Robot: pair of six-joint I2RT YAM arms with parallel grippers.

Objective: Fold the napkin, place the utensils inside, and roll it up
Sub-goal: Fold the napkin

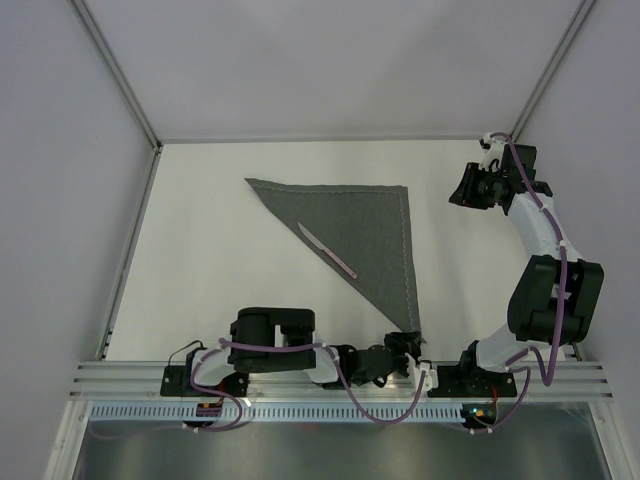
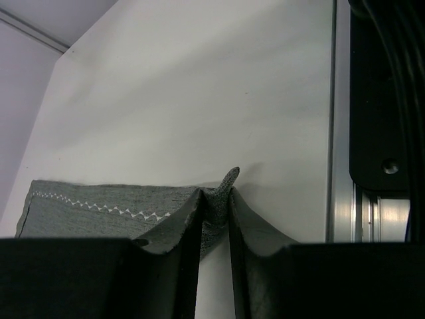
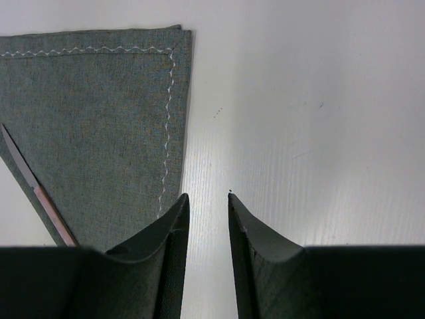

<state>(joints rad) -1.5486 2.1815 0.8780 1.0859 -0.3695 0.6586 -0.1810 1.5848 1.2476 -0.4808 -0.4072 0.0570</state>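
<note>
At the near edge of the surface (image 1: 200, 280), my left arm (image 1: 275, 345) lies low and reaches toward the right, its jaws closed on the near point of the napkin (image 1: 365, 235). From the left wrist view I see that grey tip pinched between the two fingers (image 2: 179, 232), poking up just above them. The cloth itself lies flat as a triangle: one stitched side along the far edge, another running down the right, and the long folded edge slanting from far left to near right. The knife (image 1: 327, 250) lies along that slanted edge, about midway; I can't quite tell whether it rests wholly on the cloth or overhangs it. My right arm (image 1: 545, 240) stands raised at the far right, near the napkin's far right corner. Its jaws are parted with nothing between them, above bare surface just beside the stitched right side.
</note>
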